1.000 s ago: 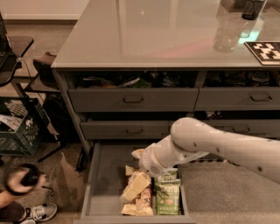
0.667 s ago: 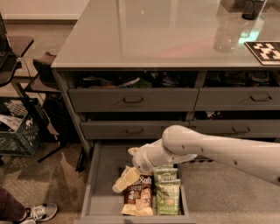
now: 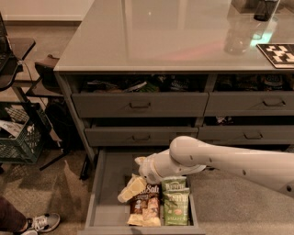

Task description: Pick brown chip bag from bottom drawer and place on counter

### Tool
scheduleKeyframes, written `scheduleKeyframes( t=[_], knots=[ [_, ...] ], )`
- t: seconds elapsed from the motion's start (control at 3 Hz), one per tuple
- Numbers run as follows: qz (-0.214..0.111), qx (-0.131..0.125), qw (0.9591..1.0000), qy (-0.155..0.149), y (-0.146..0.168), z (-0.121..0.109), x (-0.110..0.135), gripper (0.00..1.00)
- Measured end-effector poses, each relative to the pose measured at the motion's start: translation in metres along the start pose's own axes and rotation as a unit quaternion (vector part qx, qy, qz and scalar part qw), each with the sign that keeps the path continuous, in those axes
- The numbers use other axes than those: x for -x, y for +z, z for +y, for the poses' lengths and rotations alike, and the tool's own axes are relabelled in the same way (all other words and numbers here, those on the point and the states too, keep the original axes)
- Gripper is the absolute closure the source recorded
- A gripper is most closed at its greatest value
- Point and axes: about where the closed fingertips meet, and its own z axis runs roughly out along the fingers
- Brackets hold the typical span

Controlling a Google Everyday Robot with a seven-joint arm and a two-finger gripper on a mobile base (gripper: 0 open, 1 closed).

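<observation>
The bottom drawer [image 3: 109,183] is pulled open below the cabinet. The brown chip bag [image 3: 146,203], dark with white "Sea Salt" lettering and tan ends, lies on the drawer floor near the front. Two green chip bags [image 3: 175,204] lie just right of it. My white arm reaches in from the right. My cream gripper [image 3: 132,188] points down-left into the drawer, at the brown bag's upper left corner and touching or just above it. The glossy pale-grey counter [image 3: 161,32] tops the cabinet.
The upper drawers [image 3: 140,104] stand slightly open with snack bags inside. A clear bottle [image 3: 236,34], a dark cup [image 3: 265,9] and a black-and-white marker tag [image 3: 280,53] are on the counter's right side. A green crate [image 3: 20,137] and a person's shoe [image 3: 43,222] are at left.
My arm has swung left and the gripper has shifted left and lower, to the brown bag's upper left corner. The person at lower left has drawn back; only a shoe shows.
</observation>
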Motion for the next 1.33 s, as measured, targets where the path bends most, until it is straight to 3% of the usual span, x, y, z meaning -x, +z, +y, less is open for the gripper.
scheduleKeyframes(
  t=[0.33,0.67,1.0,1.33],
  knots=[
    [-0.001,-0.054,0.9968,-0.059,-0.018,-0.028,0.000,0.00],
    [0.005,-0.104,0.9876,-0.118,-0.048,-0.076,0.009,0.00],
    [0.010,-0.121,0.9821,-0.144,-0.061,-0.114,0.017,0.00],
    [-0.005,-0.140,0.9807,-0.137,-0.092,-0.184,0.027,0.00]
  ],
)
